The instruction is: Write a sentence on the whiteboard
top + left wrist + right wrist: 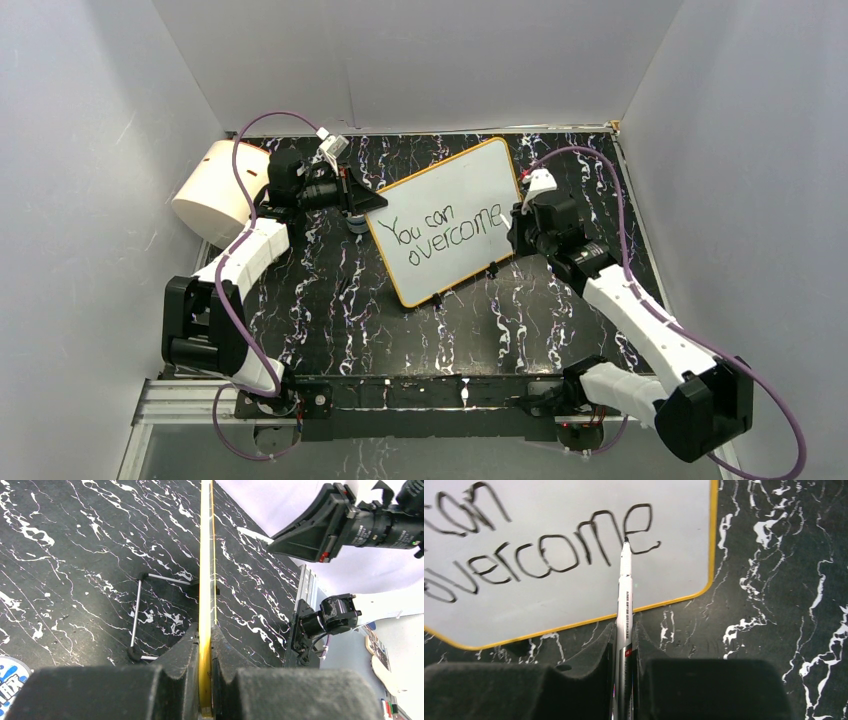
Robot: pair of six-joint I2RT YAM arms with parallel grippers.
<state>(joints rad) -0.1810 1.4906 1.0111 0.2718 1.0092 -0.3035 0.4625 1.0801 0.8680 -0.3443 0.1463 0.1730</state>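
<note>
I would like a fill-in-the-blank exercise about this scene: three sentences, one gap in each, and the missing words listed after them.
1. The left gripper is shut on the yellow rim of the ____.
2. The right gripper holds a white ____, whose tip lies at the final "e" of the lettering.
3. The second written line reads ____.
Missing words: whiteboard; marker; overcome.

Left arm point(240, 262) rises from its base toward 12 o'clock, elbow out at 9 o'clock; left gripper point(205, 636) points to 3 o'clock, clamped on the whiteboard point(205, 555); right arm point(630, 300) stretches toward 11 o'clock; right gripper point(625, 632) pinches a marker point(625, 580), pointing toward 9 o'clock.
</note>
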